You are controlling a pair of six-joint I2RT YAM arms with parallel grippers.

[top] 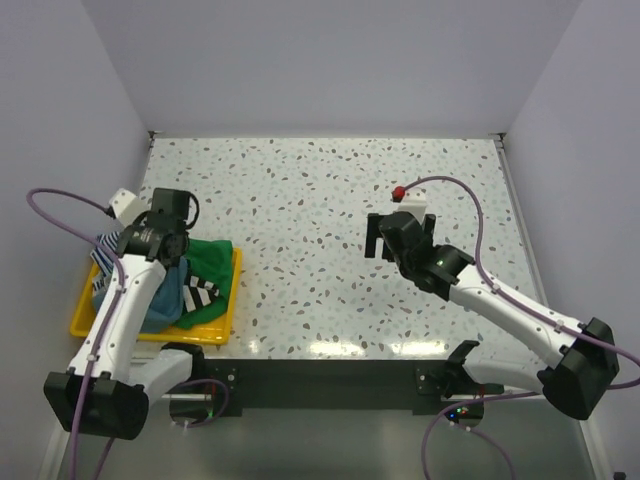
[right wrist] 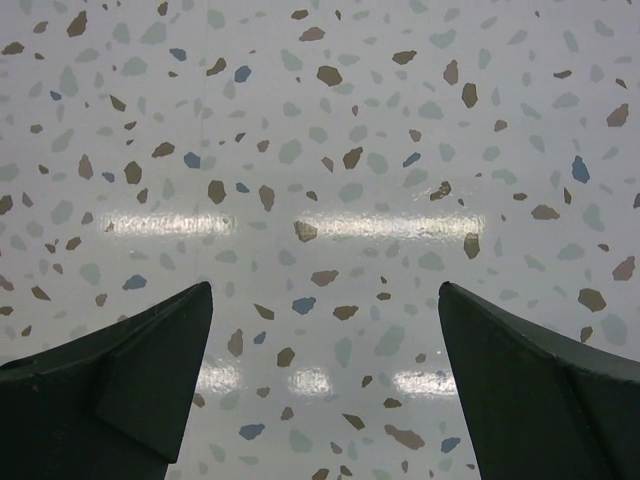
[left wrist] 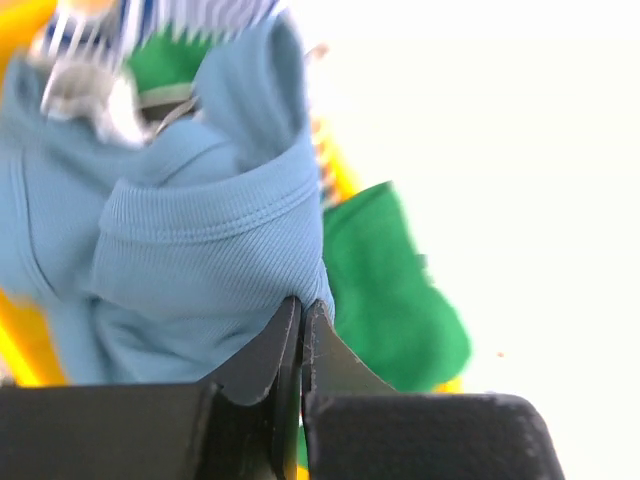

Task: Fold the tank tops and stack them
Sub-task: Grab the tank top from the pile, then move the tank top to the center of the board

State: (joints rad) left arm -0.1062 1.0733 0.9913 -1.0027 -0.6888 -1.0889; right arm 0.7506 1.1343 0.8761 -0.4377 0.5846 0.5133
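Several tank tops lie heaped in a yellow tray (top: 215, 335) at the table's left edge: a teal-blue one (top: 168, 295), a green one (top: 212, 262), a black-and-white striped one (top: 203, 292) and a thin blue-striped one (top: 105, 250). My left gripper (top: 172, 252) is over the heap and shut on a fold of the teal-blue tank top (left wrist: 200, 250), pinched at the fingertips (left wrist: 303, 305). The green top (left wrist: 385, 300) hangs beside it. My right gripper (top: 385, 238) is open and empty above the bare table; its fingers (right wrist: 130, 370) frame only tabletop.
The speckled white table (top: 320, 200) is walled on three sides. A small white block with a red knob (top: 408, 195) is part of the right gripper's wrist mount. The tray's yellow rim (left wrist: 335, 170) shows behind the cloth.
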